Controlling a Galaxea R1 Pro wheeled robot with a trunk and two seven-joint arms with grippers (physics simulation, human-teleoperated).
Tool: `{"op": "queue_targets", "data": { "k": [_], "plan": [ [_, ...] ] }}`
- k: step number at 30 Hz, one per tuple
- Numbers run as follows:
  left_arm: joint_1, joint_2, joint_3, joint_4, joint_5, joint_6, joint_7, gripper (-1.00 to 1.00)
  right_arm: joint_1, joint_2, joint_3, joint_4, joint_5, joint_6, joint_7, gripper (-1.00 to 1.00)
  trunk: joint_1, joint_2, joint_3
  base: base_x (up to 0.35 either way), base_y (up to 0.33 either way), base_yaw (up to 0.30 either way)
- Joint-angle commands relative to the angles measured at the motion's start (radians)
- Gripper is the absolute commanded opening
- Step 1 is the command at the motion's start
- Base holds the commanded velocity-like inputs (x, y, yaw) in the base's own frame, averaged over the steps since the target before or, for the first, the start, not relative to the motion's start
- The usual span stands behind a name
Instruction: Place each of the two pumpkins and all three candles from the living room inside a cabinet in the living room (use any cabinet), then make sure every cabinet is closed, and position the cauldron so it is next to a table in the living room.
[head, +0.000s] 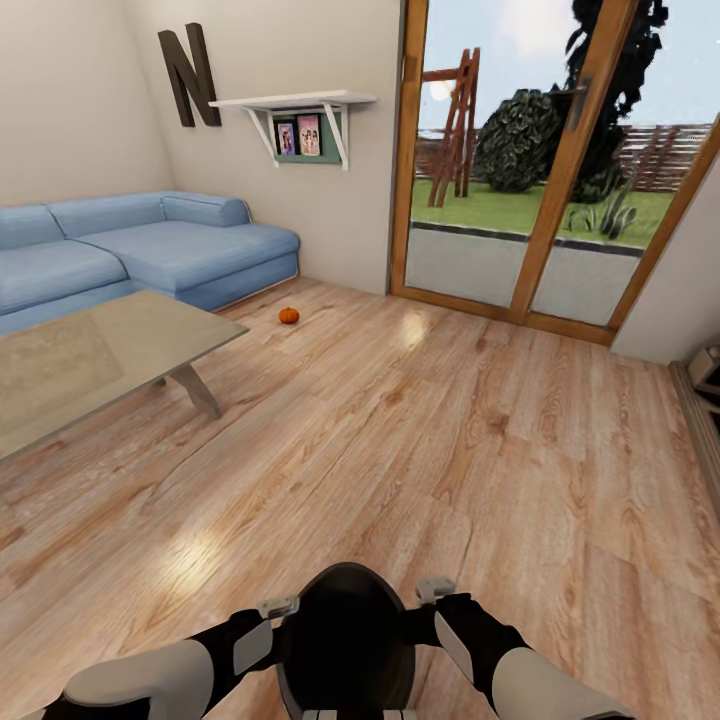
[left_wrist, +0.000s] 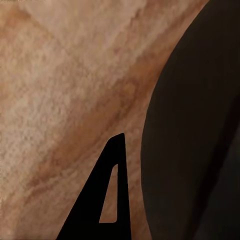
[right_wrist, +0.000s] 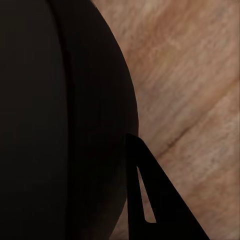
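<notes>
I have the black cauldron (head: 347, 640) pinned between both arms low in the head view, the left gripper (head: 279, 607) at one side of its rim and the right gripper (head: 435, 590) at the other. Each wrist view shows one dark finger (left_wrist: 107, 200) beside the pot's curved wall (right_wrist: 60, 120), but I cannot tell whether either gripper is clenched or released. Ahead, one pumpkin (head: 288, 316) sits on the wooden floor (head: 450, 450) near the blue sofa (head: 150, 250), beyond the corner of the grey table (head: 90, 360).
</notes>
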Motion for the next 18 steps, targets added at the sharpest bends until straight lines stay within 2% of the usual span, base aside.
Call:
{"op": "queue_targets", "data": {
  "k": [1,6,18],
  "plan": [
    [0.0,-0.001,-0.008,0.001,-0.005,0.001,0.003,-1.0,0.0,0.0,0.001,0.0,0.006,-0.001,-0.002,-1.0,0.0,0.0,0.0,0.0,0.0,0.0],
    [-0.011,-0.013,-0.008,0.001,-0.005,0.001,0.003,-1.0,0.0,-0.001,0.001,-0.001,0.009,-0.001,-0.002,-1.0,0.0,0.0,0.0,0.0,0.0,0.0],
    [-0.016,-0.02,-0.008,0.0,-0.005,0.001,0.003,-1.0,0.0,0.0,0.002,-0.014,0.013,-0.01,-0.003,-1.0,0.0,0.0,0.0,0.0,0.0,0.0]
  ]
}}
